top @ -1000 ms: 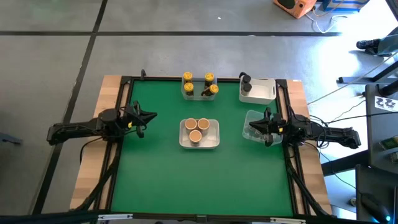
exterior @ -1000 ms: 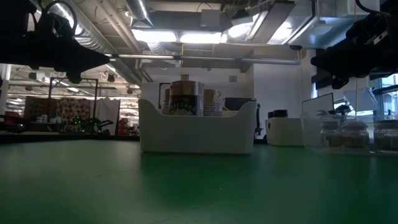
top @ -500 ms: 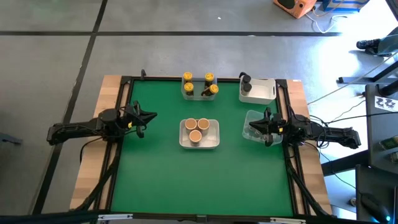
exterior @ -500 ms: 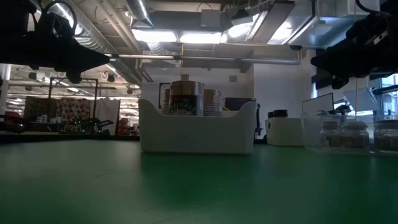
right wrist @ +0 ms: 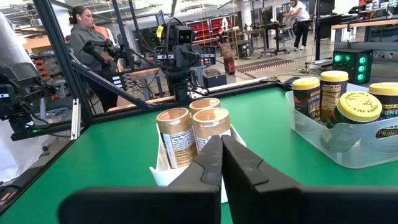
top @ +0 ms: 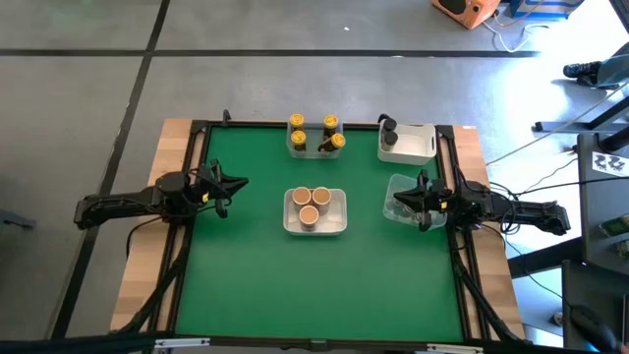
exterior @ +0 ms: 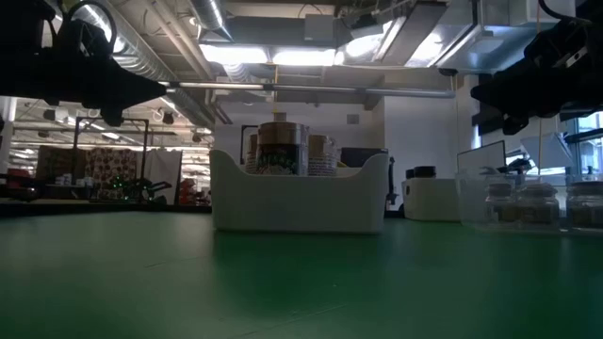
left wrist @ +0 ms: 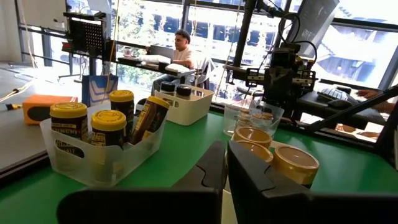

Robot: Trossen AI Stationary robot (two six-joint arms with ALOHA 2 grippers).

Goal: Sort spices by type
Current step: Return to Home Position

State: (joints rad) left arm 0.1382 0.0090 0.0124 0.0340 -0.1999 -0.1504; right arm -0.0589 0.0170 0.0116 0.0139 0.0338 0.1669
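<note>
Spice jars (top: 320, 195), small cylinders with round caps, stand in rectangular plastic tubs: yellow-capped jars (top: 298, 123) in a clear tub (top: 307, 152) at upper centre, tan-capped jars (top: 310, 214) in a white tub (top: 335, 223) mid-frame, two dark-capped jars (top: 388, 126) in another white tub (top: 419, 146) upper right. Left gripper (top: 240, 182), mid-left, and right gripper (top: 397, 202), above a second clear tub (top: 401, 183) mid-right, both have fingers pressed together.

From above, you get bright, even light on the flat green table mat (top: 246, 285), with barely a shadow. At table height, the long ceiling light panels (exterior: 283, 56) glare at you, so the white rectangular plastic tub (exterior: 300, 202) stands dim and backlit. Daylight pours through the tall windows (left wrist: 367, 43) in your left wrist view.
</note>
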